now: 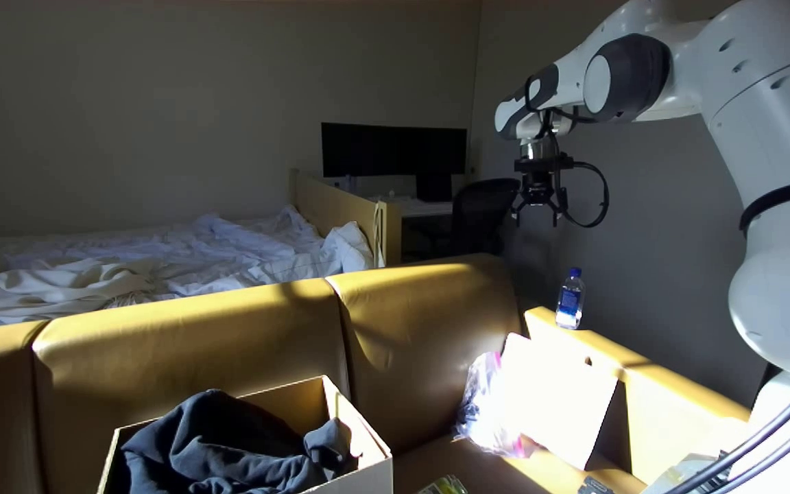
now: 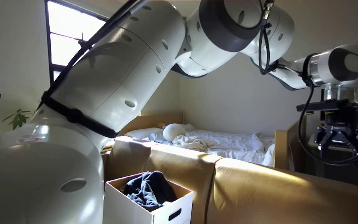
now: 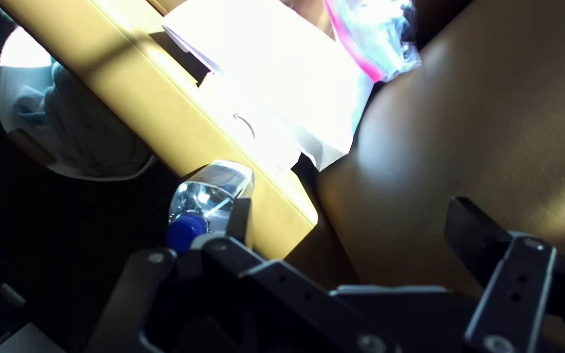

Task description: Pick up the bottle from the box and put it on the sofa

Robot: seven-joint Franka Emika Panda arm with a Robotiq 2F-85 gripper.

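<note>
Where an exterior view begins at its left edge, the bed (image 1: 244, 254) with rumpled white sheets lies well apart from my fingers (image 3: 474, 233) and lower than they hang. Next comes the tan cardboard box (image 1: 371, 478), also well apart from my fingers and below them, a dark cloth (image 1: 217, 446) heaped inside it. Behind the box and on past it to the right runs the mustard-tan sofa (image 1: 429, 322), its back lower than my fingers. A wide black monitor (image 1: 393, 149) and then a dark chair (image 1: 481, 206) show left of my fingers; how far beyond them they stand, I cannot tell. Under my fingers and a little left, a clear plastic bag (image 1: 484, 412) with pink edging lies on the sofa. My gripper (image 1: 537, 218) itself hangs above, pointing down, its two fingers spread wide with only air in their grasp. Lower down, white packaging (image 1: 559, 405) leans by the sofa's arm (image 1: 607, 350), so bright that much detail is washed out. Slightly right of my fingers and below them, apart from both, the bottle (image 1: 570, 302) stands upright on that arm, clear plastic with a blue cap and bluish label; in the wrist view one finger hides part of it. Rightmost, my white arm (image 1: 758, 116) stands bent over toward my fingers.
</note>
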